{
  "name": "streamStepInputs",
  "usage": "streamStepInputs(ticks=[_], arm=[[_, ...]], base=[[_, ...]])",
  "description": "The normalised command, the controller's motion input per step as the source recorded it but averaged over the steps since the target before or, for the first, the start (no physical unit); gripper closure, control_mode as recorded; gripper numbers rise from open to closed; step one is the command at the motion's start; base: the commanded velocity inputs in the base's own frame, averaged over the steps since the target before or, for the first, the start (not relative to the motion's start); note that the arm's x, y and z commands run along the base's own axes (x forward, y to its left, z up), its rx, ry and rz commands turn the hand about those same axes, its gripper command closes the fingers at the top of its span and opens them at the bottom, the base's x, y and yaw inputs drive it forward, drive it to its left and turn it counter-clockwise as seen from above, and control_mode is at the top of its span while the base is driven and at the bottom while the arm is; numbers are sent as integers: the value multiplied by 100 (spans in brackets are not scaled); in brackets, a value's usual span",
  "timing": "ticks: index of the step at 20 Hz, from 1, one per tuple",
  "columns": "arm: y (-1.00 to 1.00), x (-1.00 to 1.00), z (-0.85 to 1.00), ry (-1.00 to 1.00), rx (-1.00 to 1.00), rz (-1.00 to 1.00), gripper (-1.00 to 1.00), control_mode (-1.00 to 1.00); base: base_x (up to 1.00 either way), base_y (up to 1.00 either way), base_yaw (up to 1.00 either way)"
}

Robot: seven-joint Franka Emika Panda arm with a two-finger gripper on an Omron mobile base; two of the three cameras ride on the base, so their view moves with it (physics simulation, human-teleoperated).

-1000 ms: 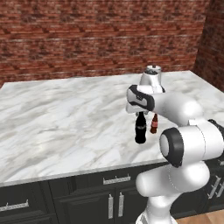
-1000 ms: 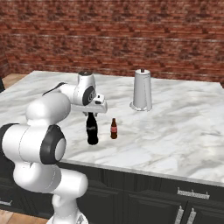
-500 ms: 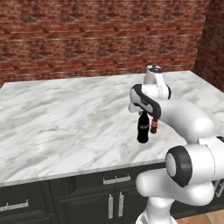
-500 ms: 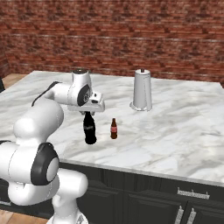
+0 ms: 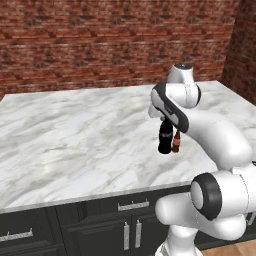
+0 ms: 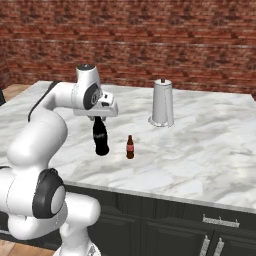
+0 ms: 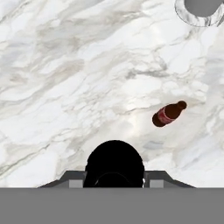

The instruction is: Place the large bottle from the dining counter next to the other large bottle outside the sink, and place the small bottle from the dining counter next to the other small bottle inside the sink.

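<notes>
Gripper (image 6: 98, 118): pointing straight down, clamped on the neck of the large bottle (image 6: 100, 137). In the hand view the two fingers flank the black bottle's shoulders, one either side, with the bottle (image 7: 114, 164) seen from directly above.

Large bottle: glossy black, upright. Its base appears slightly above the dining counter (image 6: 200, 150) in the right base view, though actual contact with the marble cannot be judged. From the left base view it (image 5: 165, 138) hangs below the wrist, partly covering the small bottle.

Small bottle (image 6: 130, 147): dark brown, red label, upright on the marble, just beside the large bottle on the side away from the arm, not touching it. Hand view shows it (image 7: 168, 113) apart from the black bottle.

Dining counter: white-grey veined marble over dark cabinets (image 6: 165, 230) with silver handles.

Paper towel holder (image 6: 162, 103): white, upright, well beyond the large bottle toward the brick wall (image 6: 150, 45).
</notes>
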Motion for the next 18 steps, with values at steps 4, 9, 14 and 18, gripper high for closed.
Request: streamStepInputs(ticks=[4, 9, 14, 18], arm=[[1, -17, 52, 2, 0, 0, 100, -100], [3, -23, 46, 6, 1, 0, 100, -100], [4, -24, 23, 1, 0, 0, 100, -100], [2, -13, 7, 0, 0, 0, 100, 100]], base=[[0, 0, 0], [0, 0, 0], [0, 0, 0], [-15, 3, 0]])
